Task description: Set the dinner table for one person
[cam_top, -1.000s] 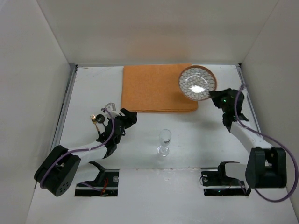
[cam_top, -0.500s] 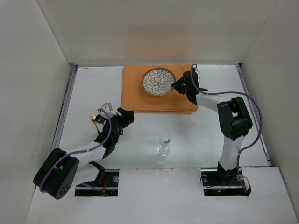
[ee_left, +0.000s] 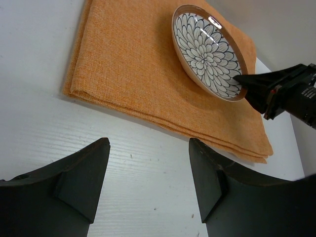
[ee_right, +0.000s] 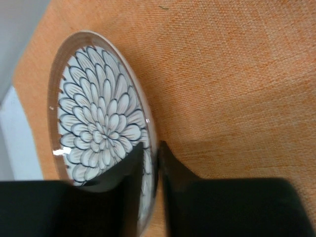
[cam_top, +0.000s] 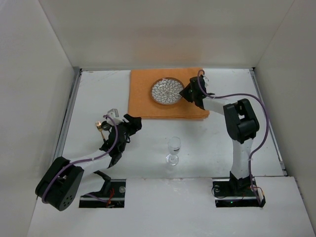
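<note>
A round plate (cam_top: 167, 91) with a blue petal pattern lies on the orange cloth (cam_top: 143, 98), which is spread at the back of the white dinner table (cam_top: 94, 94). My right gripper (cam_top: 185, 94) is at the plate's right edge. In the right wrist view its jaws (ee_right: 150, 145) straddle the rim of the plate (ee_right: 98, 128), with a thin gap at the inner finger, so it is open. My left gripper (ee_left: 148, 143) hangs open and empty over bare table, in front of the cloth (ee_left: 133, 64). From there I see the plate (ee_left: 207, 52) tilted.
A clear stemmed glass (cam_top: 173, 149) stands upright on the table in front of the cloth, between the two arms. White walls close in the left, back and right sides. A metal rail (cam_top: 69, 113) runs along the left edge.
The right arm has swung the plate from the back right corner, where it was held up, down onto the middle of the cloth. Its jaws have eased apart. The left arm has barely moved.
</note>
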